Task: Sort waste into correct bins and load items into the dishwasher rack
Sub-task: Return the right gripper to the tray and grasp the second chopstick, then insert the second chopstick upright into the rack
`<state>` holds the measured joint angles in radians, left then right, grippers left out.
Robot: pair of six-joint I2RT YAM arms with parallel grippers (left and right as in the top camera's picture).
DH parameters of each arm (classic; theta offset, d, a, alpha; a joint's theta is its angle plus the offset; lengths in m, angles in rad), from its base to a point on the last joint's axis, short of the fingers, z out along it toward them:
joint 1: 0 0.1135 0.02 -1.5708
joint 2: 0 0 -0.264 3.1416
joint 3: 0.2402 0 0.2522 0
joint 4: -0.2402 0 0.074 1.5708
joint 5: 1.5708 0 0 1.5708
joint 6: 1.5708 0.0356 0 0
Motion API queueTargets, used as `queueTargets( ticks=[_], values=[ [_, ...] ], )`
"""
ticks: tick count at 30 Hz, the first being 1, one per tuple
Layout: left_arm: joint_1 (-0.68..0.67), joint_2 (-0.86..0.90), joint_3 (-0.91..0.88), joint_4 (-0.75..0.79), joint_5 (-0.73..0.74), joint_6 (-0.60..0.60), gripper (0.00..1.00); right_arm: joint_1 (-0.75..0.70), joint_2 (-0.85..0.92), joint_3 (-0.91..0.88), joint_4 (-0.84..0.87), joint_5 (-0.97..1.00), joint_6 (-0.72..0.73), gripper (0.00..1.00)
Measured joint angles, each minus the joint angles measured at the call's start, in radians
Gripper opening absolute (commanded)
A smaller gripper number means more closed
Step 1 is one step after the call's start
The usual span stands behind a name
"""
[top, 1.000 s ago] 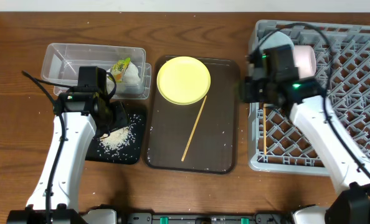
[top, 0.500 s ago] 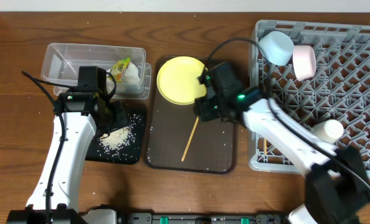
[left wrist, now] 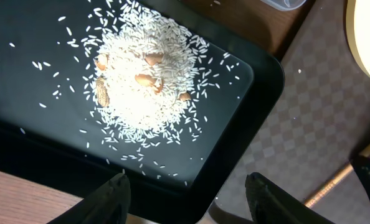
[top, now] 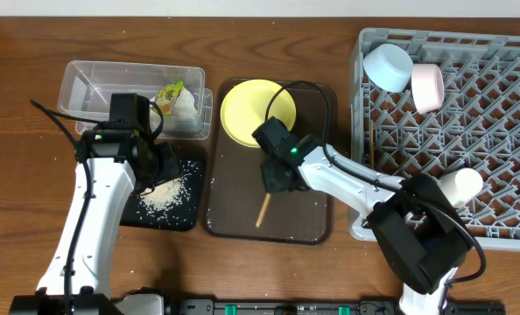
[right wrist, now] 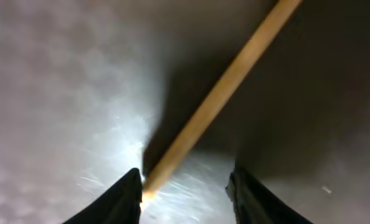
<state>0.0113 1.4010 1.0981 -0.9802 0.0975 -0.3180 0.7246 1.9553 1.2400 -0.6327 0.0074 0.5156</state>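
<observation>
Left: tub (top: 94, 70) behind shallow tray (top: 178, 220) holding rice (top: 165, 194). Centre: serving tray (top: 305, 219) bearing plate (top: 242, 109) behind chopstick (top: 262, 213). Right: rack (top: 496, 157), bowl (top: 390, 66) beside second bowl (top: 428, 86) at back.

Brown wooden table (top: 32, 175) viewed from above.
Most of the overhead view is filled by its top. The grain is laid left to right, darker streaks are seen along the far edge, and the surface is evenly lit.

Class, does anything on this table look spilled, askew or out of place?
Rice is heaped on the black tray, stray grains scattered around, brown bits mixed in. One chopstick lies alone, diagonally, on the brown tray.
</observation>
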Motion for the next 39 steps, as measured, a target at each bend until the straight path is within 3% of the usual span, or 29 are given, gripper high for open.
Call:
queueTargets(
  ticks=[5, 10, 12, 22, 32, 39],
  values=[
    [0.000, 0.000, 0.000, 0.000, 0.000, 0.000, 0.62, -0.003, 0.000, 0.002, -0.075, 0.072, 0.039, 0.27],
    [0.000, 0.000, 0.000, 0.000, 0.000, 0.000, 0.63, -0.014, 0.000, 0.002, -0.095, 0.097, 0.059, 0.05],
    [0.000, 0.000, 0.000, 0.000, 0.000, 0.000, 0.63, -0.026, 0.000, 0.003, -0.103, 0.099, 0.063, 0.01],
    [0.000, 0.000, 0.000, 0.000, 0.000, 0.000, 0.63, -0.129, -0.029, 0.004, -0.138, 0.095, 0.033, 0.01],
    [0.000, 0.000, 0.000, -0.004, 0.000, 0.000, 0.63, -0.316, -0.394, 0.005, -0.161, 0.068, -0.095, 0.01],
    [0.000, 0.000, 0.000, -0.004, 0.000, 0.000, 0.63, -0.428, -0.467, 0.004, -0.260, 0.068, -0.191, 0.01]
  ],
)
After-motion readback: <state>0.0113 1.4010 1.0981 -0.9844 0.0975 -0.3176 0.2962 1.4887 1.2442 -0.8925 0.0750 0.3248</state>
